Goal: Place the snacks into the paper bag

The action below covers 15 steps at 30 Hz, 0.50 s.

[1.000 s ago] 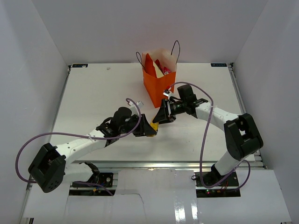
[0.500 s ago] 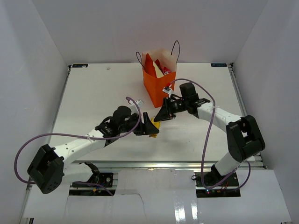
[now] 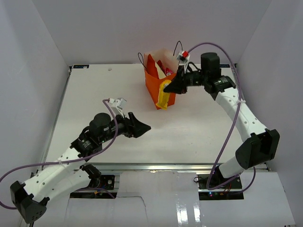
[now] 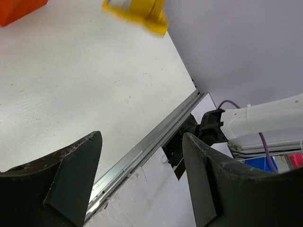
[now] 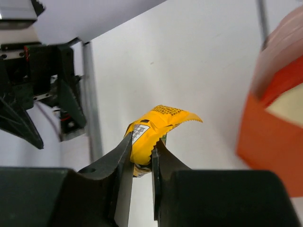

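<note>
The orange paper bag [image 3: 156, 89] stands upright at the back middle of the table, with red and cream snacks [image 3: 163, 67] showing inside it. My right gripper [image 3: 168, 88] is shut on a yellow snack packet [image 3: 163, 98] and holds it in the air in front of the bag. In the right wrist view the packet [image 5: 152, 132] is pinched between my fingers, and the bag [image 5: 274, 118] is at the right edge. My left gripper [image 3: 143, 126] is open and empty, well above the table front of the bag. The left wrist view shows the packet [image 4: 137, 12] at its top.
The table's metal front rail [image 4: 142, 151] runs in front of my left gripper. White walls close in the table on three sides. Purple cables [image 3: 226, 137] loop off both arms.
My right gripper has lifted the yellow packet from the table middle up and back toward the bag's mouth. My left gripper has let go of it and pulled back left and toward the front.
</note>
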Each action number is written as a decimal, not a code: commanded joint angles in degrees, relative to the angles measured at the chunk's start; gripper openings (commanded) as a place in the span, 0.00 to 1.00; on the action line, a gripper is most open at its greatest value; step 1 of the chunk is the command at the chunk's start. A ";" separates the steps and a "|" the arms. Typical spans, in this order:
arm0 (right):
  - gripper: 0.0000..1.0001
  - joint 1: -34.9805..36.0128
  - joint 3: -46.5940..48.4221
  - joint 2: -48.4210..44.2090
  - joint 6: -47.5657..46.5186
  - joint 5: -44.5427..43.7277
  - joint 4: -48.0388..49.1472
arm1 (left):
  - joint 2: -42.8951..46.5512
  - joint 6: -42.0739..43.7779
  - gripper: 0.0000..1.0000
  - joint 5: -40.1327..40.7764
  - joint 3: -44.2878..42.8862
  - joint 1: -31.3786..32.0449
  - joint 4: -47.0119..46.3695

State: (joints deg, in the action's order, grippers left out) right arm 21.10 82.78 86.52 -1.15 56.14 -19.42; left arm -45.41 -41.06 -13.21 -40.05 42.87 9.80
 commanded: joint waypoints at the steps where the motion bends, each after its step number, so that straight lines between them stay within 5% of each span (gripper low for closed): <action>1: 0.13 -0.71 13.14 -0.39 -7.46 -9.61 -2.38 | 4.26 -1.21 0.79 4.33 2.52 0.11 4.43; 8: 0.14 -0.71 33.02 8.30 -10.36 -27.03 0.08 | 9.46 -3.06 0.79 6.18 4.63 0.11 6.54; 15: 0.20 0.95 39.56 17.27 -15.98 -38.01 5.53 | 11.30 -3.33 0.80 6.36 5.07 0.11 7.34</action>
State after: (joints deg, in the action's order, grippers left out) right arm 20.95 120.29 100.99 -13.10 26.37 -17.34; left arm -34.96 -44.03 -7.81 -35.33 42.87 16.40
